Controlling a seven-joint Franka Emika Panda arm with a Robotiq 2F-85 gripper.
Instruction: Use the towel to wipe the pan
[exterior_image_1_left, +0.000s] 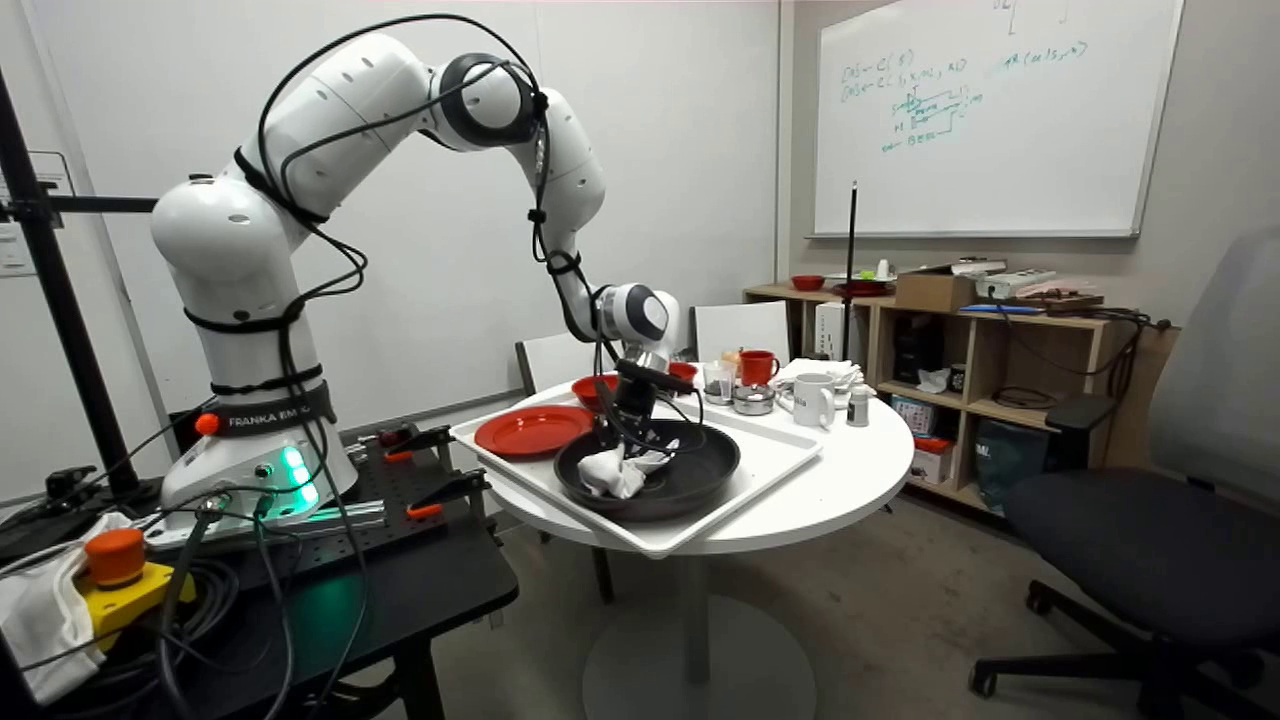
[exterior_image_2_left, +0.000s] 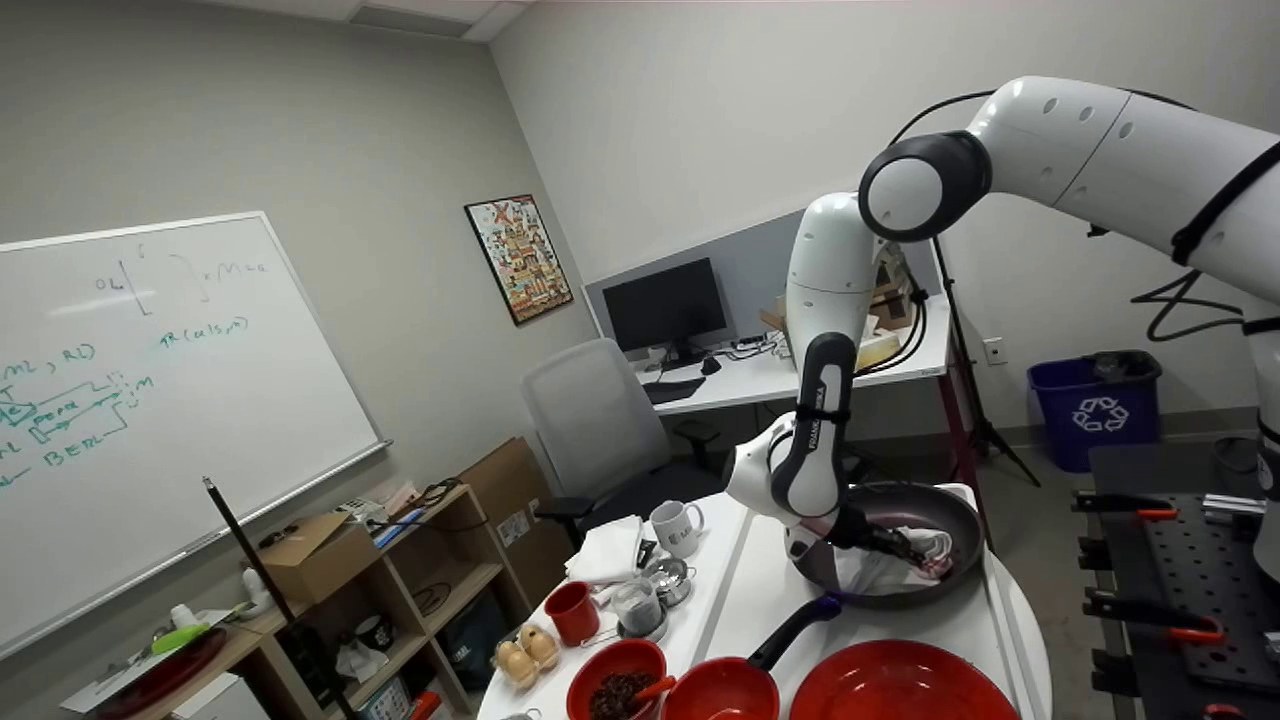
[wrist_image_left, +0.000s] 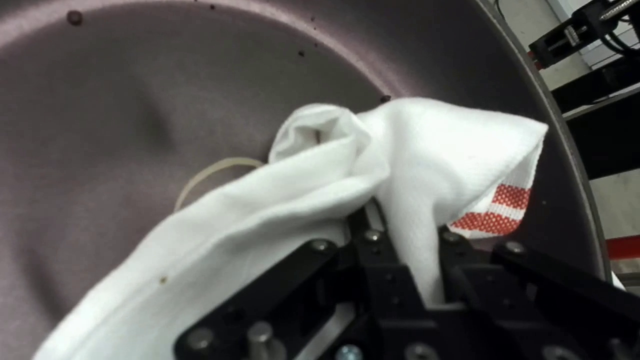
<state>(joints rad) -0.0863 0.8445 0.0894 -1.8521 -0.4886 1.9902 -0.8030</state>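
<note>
Pinching a bunched fold of the white towel between the fingers, low inside the black pan lying in the white tray on the round surface. Standing near the pan's wall on the side of the robot base, and so facing, in the wrist view, a broad bare floor toward the upper left. Finding no long axis in something round; reckoning instead by the towel, trailing its loose tail toward the lower left and pointing its red-striped corner at the right-hand rim. Leaving dark specks uncovered beyond the fold, one just beside it, and partly covering a pale curved strand. Calling next, most likely, for a sweep away from the near wall, across that bare floor toward the specks. Risking dragging the tail, or pushing the strand ahead rather than gathering it. Not showing any sure contact between fingers and pan.
</note>
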